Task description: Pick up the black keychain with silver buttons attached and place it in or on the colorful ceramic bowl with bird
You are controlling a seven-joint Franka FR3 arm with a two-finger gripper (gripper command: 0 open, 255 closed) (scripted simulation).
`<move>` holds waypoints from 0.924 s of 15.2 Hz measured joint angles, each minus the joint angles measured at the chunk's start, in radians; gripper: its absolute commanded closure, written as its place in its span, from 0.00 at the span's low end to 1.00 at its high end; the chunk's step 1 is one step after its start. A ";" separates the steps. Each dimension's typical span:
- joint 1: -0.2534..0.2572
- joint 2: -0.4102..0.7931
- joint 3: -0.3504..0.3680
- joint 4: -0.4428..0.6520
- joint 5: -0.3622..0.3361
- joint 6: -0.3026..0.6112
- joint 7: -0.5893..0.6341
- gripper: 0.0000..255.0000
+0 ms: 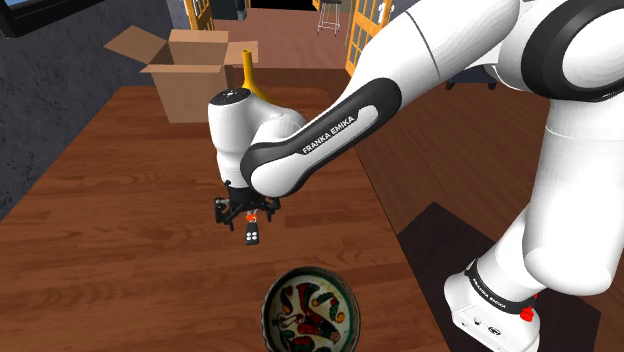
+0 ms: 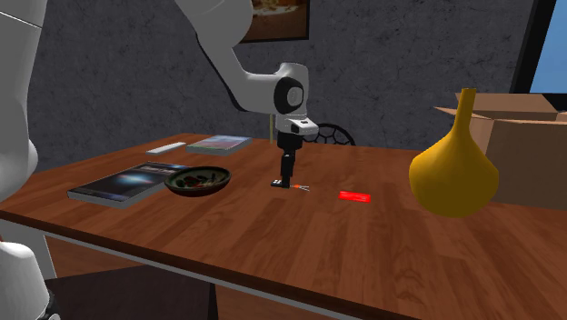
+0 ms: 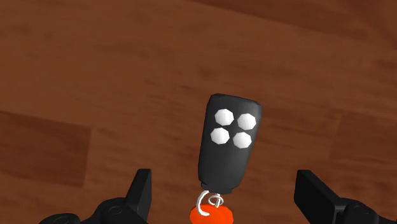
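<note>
The black keychain fob (image 3: pixel 227 143) with white-silver buttons lies flat on the brown wooden table (image 1: pixel 100 230), a small ring and an orange tag at its near end. My gripper (image 3: pixel 226 181) is open just above it, with the fingers (image 3: pixel 141 191) standing wide on either side of the tag end and touching nothing. From the shoulder view the gripper (image 1: pixel 247 210) hangs over the fob (image 1: pixel 253 236). The colourful patterned bowl (image 1: pixel 308 312) sits at the table's near edge, a short way from the fob. In the second exterior view the bowl (image 2: pixel 197 179) is left of the gripper (image 2: pixel 287 177).
A yellow gourd-shaped vase (image 2: pixel 454 168) and an open cardboard box (image 1: pixel 195 70) stand at the table's far end. A small red object (image 2: pixel 356 195) lies near the fob. Two books (image 2: pixel 127 182) (image 2: pixel 221 142) and a flat white item (image 2: pixel 166 147) lie beyond the bowl.
</note>
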 measured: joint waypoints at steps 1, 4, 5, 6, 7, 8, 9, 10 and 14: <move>0.000 0.000 0.000 0.000 0.000 0.000 0.000 0.00; 0.000 0.000 0.000 0.000 0.000 0.000 0.000 1.00; 0.000 0.000 0.000 0.000 0.000 0.000 0.000 1.00; 0.000 0.000 0.000 0.000 0.000 0.000 0.000 1.00; 0.000 0.000 0.000 0.000 0.000 0.000 0.000 1.00; 0.000 0.000 0.000 0.000 0.000 0.000 0.000 1.00; 0.000 0.000 0.000 0.000 0.000 0.000 0.000 1.00; 0.000 0.000 0.000 0.000 0.000 0.000 0.000 1.00; -0.004 -0.011 0.004 0.004 0.008 -0.014 -0.005 1.00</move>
